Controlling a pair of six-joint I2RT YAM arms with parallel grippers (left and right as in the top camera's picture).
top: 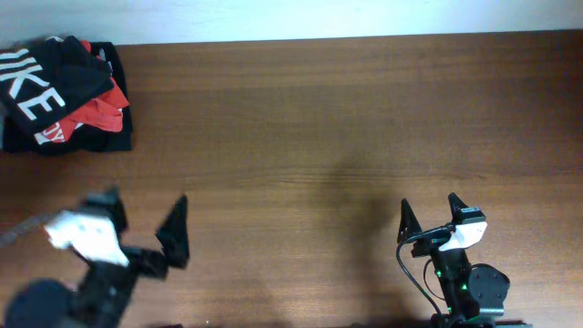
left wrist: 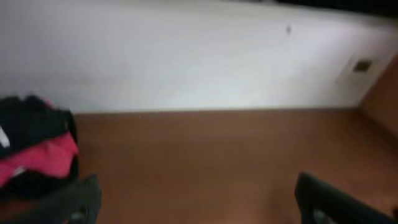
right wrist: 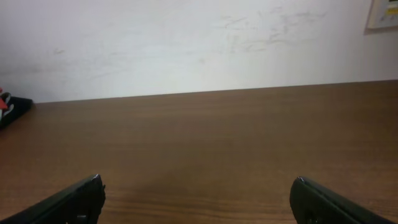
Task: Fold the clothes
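Note:
The black shirt with white block letters (top: 41, 87) lies crumpled on a pile at the table's far left corner, on top of a red shirt (top: 96, 114). In the left wrist view the pile shows at the left edge, black fabric (left wrist: 28, 121) over red. In the right wrist view only a dark corner of the pile (right wrist: 11, 107) shows at far left. My left gripper (top: 146, 219) is open and empty at the front left, well short of the pile; its jaws (left wrist: 196, 199) hang over bare wood. My right gripper (top: 428, 214) is open and empty at the front right (right wrist: 196, 196).
The brown wooden table (top: 319, 137) runs back to a white wall (right wrist: 186, 43). The red shirt (left wrist: 40, 158) sits partly under the black one. A dark folded garment (top: 82, 141) lies at the bottom of the pile.

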